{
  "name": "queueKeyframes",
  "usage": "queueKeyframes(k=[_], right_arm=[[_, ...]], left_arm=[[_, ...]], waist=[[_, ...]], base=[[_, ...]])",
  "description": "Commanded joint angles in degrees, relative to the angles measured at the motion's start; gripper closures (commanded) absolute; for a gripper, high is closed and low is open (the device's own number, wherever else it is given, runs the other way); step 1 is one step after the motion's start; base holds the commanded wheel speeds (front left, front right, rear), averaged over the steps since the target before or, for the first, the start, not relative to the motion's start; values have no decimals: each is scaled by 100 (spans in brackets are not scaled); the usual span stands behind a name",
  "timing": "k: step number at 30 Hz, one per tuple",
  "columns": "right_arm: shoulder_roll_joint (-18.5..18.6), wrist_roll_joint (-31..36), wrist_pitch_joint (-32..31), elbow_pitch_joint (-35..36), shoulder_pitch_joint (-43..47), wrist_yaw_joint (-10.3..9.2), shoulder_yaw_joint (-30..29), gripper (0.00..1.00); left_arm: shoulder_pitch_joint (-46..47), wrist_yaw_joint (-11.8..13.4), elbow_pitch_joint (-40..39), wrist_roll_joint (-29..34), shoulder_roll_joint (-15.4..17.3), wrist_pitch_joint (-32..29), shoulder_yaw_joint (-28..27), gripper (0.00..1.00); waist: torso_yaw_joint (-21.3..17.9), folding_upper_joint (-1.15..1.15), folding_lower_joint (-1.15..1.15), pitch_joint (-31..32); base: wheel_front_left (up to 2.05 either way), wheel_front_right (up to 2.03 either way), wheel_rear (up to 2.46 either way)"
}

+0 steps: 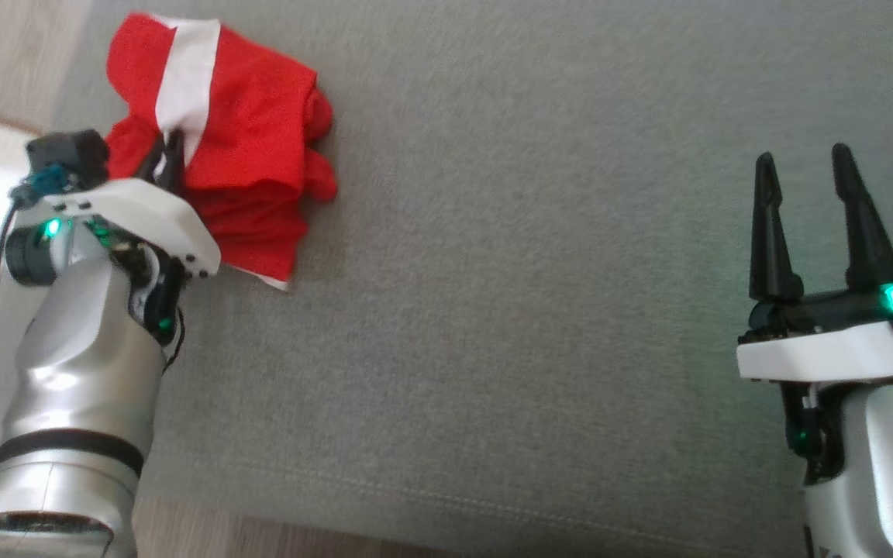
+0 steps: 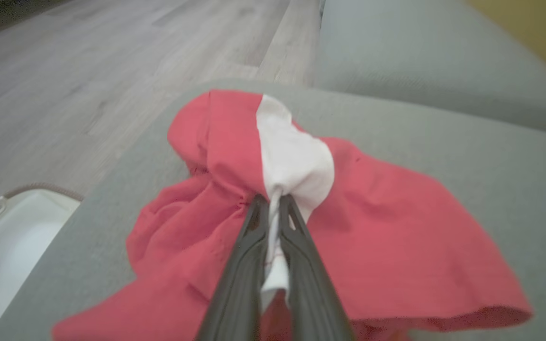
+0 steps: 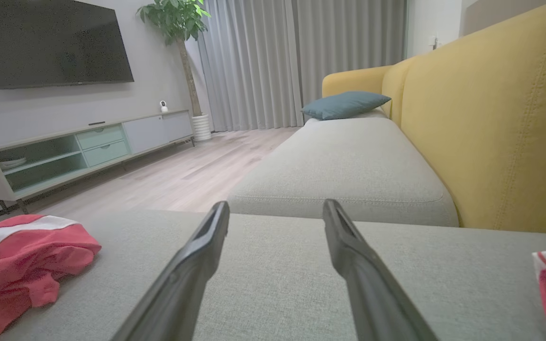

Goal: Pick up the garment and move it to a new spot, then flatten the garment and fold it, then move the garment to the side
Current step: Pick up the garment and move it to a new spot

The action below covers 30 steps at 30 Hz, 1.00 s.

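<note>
left tool tight on the white stripe of the red garment; right tool agape, empty

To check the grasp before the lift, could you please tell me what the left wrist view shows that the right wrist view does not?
Left wrist view: the left jaws pinched shut on the white band of the red garment. Right wrist view: the right jaws open, plus blue pillow, television and potted plant. Shared: the red garment lying on the grey sofa seat.
</note>
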State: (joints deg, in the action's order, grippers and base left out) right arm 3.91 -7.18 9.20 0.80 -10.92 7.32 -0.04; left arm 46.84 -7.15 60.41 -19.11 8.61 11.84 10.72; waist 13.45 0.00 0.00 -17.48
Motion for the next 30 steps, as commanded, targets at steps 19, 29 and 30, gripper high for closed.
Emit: queueKeyframes(k=[19,29,30], right_arm=[[-102,-439,419,-599,34,17,480,0],[-102,-569,486,-647,-161,17,691,0],[-102,-576,493,-657,-183,17,704,0]], left_arm=[[-1154,863,-2575,-1049,-567,313,-1,100],[-1642,2320,-4020,-2085,-572,315,1725,100],[-1641,2433,-4136,-2114,-572,315,1796,100]], waist=[[-1125,0,0,1265],[-1713,0,0,1058],[-1776,0,0,1020]], base=[[0,0,0],[0,0,0],[0,0,0]])
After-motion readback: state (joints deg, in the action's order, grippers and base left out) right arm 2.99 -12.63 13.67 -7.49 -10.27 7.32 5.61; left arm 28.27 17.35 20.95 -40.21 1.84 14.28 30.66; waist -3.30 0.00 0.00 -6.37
